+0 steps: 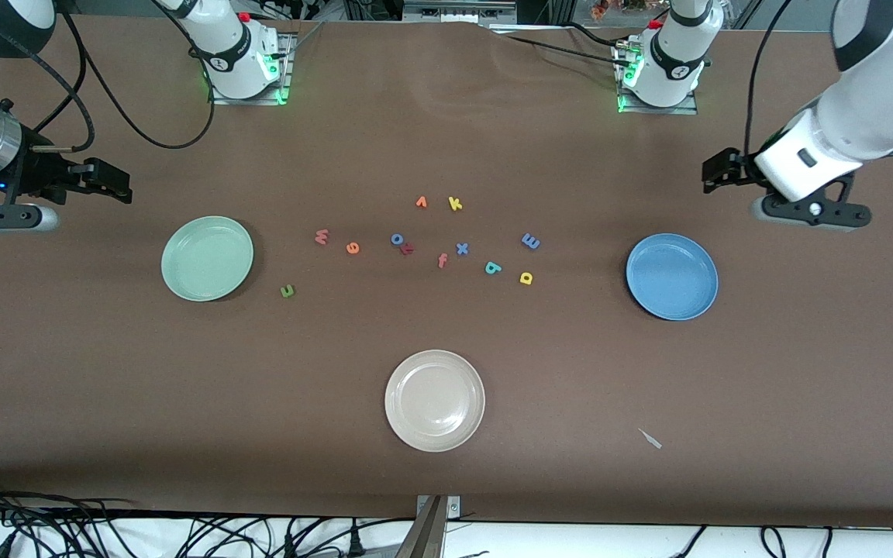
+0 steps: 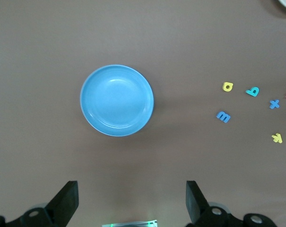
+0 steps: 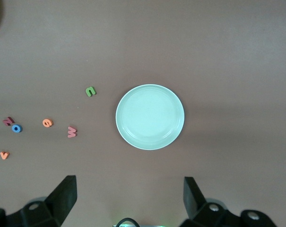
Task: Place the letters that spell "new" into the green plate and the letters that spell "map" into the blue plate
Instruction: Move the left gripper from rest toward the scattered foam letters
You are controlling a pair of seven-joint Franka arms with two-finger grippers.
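The green plate (image 1: 207, 258) (image 3: 150, 117) lies toward the right arm's end, the blue plate (image 1: 671, 277) (image 2: 117, 100) toward the left arm's end. Both are bare. Between them lie the olive "n" (image 1: 287, 291) (image 3: 90, 91), salmon "w" (image 1: 322, 236) (image 3: 72, 132), orange "e" (image 1: 353, 248) (image 3: 47, 123), periwinkle "m" (image 1: 530, 241) (image 2: 223, 116), teal "a" (image 1: 493, 268) (image 2: 252, 91) and yellow "p" (image 1: 525, 278) (image 2: 227, 86). My right gripper (image 1: 105, 182) (image 3: 130, 196) hangs open beside the green plate. My left gripper (image 1: 718, 172) (image 2: 132, 198) hangs open beside the blue plate. Neither holds anything.
A beige-white plate (image 1: 435, 401) sits nearer the front camera, mid-table. Other letters lie among the task ones: orange "v" (image 1: 421, 202), yellow "k" (image 1: 455, 204), blue "o" (image 1: 398, 239), blue "x" (image 1: 462, 249), salmon "f" (image 1: 442, 260). A small scrap (image 1: 650, 439) lies near the front edge.
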